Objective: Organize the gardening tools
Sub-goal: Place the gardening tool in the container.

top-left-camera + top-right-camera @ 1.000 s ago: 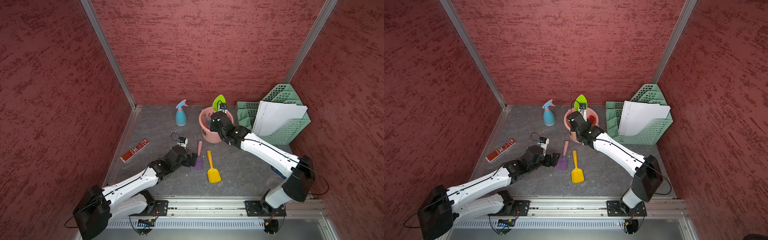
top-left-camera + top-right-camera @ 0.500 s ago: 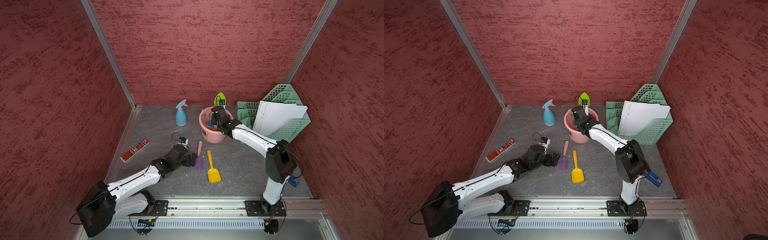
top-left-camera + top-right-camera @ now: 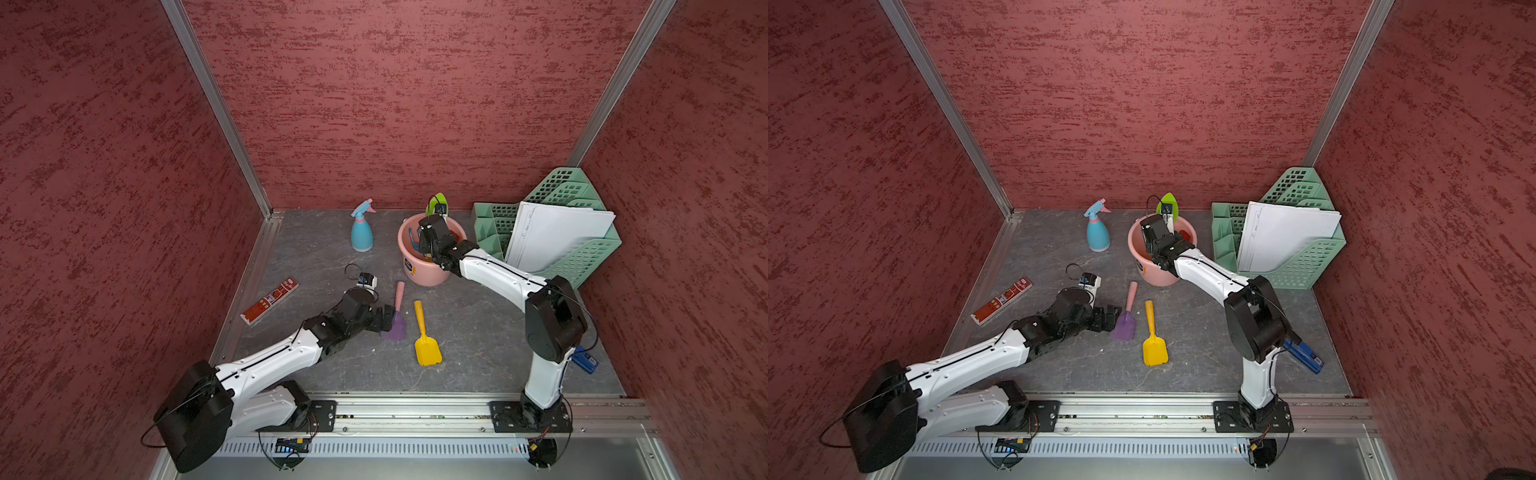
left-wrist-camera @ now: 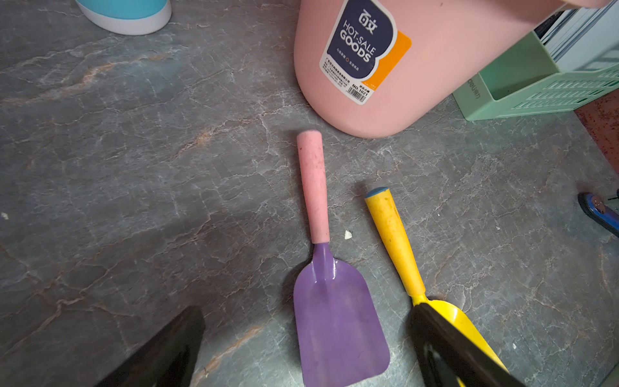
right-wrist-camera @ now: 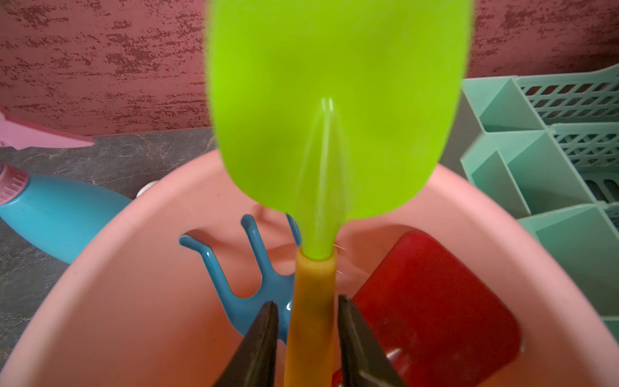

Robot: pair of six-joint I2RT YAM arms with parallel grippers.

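Green trowel: the plastic trowel with a lime-green blade and a yellow handle is standing upright in the round pink plastic bucket, its blade sticking up above the rim.
Right tool: the right tool is reaching down into the bucket. Its jaws are sitting on either side of the yellow handle, parted slightly wider than it, with a sliver of gap showing on one side. It is gripping nothing.
Bucket contents: the blue plastic claw and the flat-bladed red spade are leaning inside, one on each side of the trowel's handle.
Spray bottle: the blue bottle with a pink trigger is standing upright on the grey marbled bench, near the bucket.
Purple scoop: the purple-bladed scoop with a pink handle is lying flat in front of the bucket, handle pointing toward it.
Yellow shovel: the all-yellow shovel is lying flat just beside the scoop, not touching it.
Left tool: the left tool is hovering low over the bench, jaws spread fully wide around the scoop's blade, holding nothing.
Rack: the mint-green mesh file rack is holding white paper sheets, just beside the bucket.
Strip: the flat red printed strip is lying near the side wall, well apart from the tools.
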